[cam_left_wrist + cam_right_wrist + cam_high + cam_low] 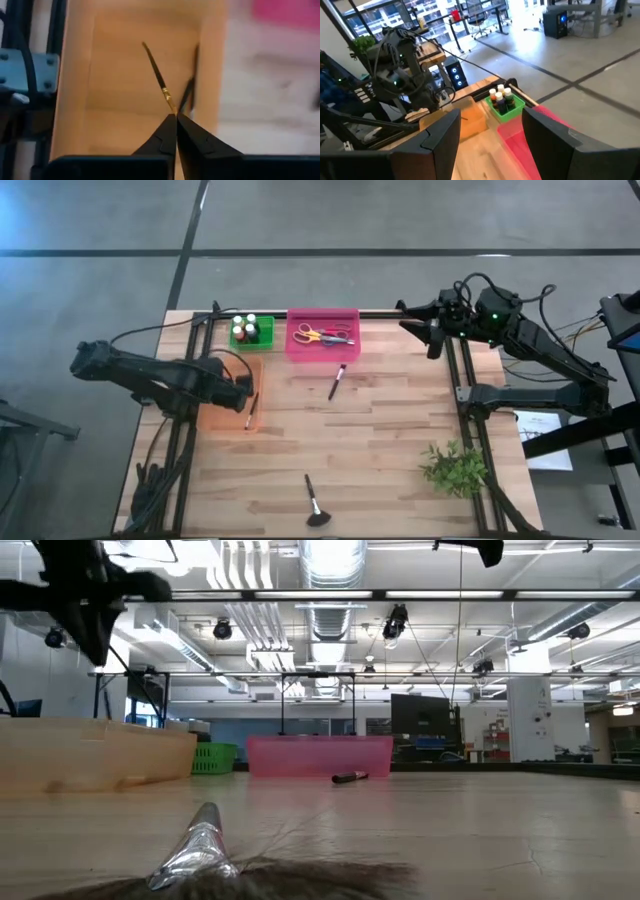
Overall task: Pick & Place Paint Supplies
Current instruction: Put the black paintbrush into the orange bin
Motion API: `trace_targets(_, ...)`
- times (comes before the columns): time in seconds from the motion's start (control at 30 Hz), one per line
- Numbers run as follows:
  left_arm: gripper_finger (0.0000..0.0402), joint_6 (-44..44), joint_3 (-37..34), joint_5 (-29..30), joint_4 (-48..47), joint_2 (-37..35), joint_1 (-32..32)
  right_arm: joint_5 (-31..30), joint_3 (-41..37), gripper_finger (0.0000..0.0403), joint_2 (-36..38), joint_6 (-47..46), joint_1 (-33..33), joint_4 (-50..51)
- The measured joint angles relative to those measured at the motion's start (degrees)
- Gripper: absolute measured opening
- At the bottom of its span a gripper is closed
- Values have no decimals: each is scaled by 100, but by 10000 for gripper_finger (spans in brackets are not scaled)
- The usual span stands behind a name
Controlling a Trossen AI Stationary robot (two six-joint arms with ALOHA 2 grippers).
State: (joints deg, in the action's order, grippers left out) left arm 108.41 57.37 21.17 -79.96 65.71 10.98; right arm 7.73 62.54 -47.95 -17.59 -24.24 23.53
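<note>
My left gripper [246, 391] hangs over the orange tray [214, 418] at the table's left, shut on a slim dark-handled brush [155, 70]. The brush slants down from the fingertips above the tray's floor [120, 95]. My right gripper [491, 116] waits open and holding nothing, high over the table's far right corner [432, 337]. Paint bottles stand in a green bin [250, 331]. Scissors lie in a pink bin [322, 336]. A second brush [337, 381] lies flat on the table near the pink bin, and a wide fan-like brush [316, 506] lies at the near edge. My left gripper pinches the brush between its two fingertips [167, 131], just behind the gold ferrule [168, 98]. The fingers come from above, slanting steeply down. The brush's long dark part [151, 62] sticks out beyond the tips, hanging clear above the tray.
A green leafy sprig [455, 468] lies at the near right. The green and pink bins stand side by side along the far edge. Bare wood lies in the table's middle [380, 430]. In the low view the wide brush's bristles [250, 875] fill the foreground.
</note>
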Motion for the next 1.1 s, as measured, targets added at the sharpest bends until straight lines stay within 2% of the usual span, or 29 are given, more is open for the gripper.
trace_targets(0.13, 61, -711, -496, -598, 535, 0, 2, 0, 0, 207, -182, -178, 2, -3)
trace_targets(0.23, 98, -1287, -619, -884, 718, 0, 33, 0, 0, 207, -324, -293, 16, -11)
trace_targets(0.37, 141, -2155, -479, -939, 766, -53, 59, 44, 0, 207, -585, -522, 93, -8)
trace_targets(0.5, 169, -3711, -61, -784, 1250, -158, 59, 333, 0, 207, -991, -792, 380, -9)
trace_targets(0.63, 177, -5292, 451, -587, 1888, -170, 59, 432, 0, 207, -1559, -1138, 996, 26)
trace_targets(0.7, 177, -5755, 676, -414, 2029, -168, 55, 432, 0, 207, -1881, -1446, 1380, 24)
trace_targets(0.8, 177, -6057, 945, -17, 2019, -171, 54, 430, 0, 207, -2400, -1999, 2024, 21)
trace_targets(1.1, 178, -6918, 1225, 444, 2021, -258, 37, 424, -7, 207, -3599, -3854, 3727, -470)
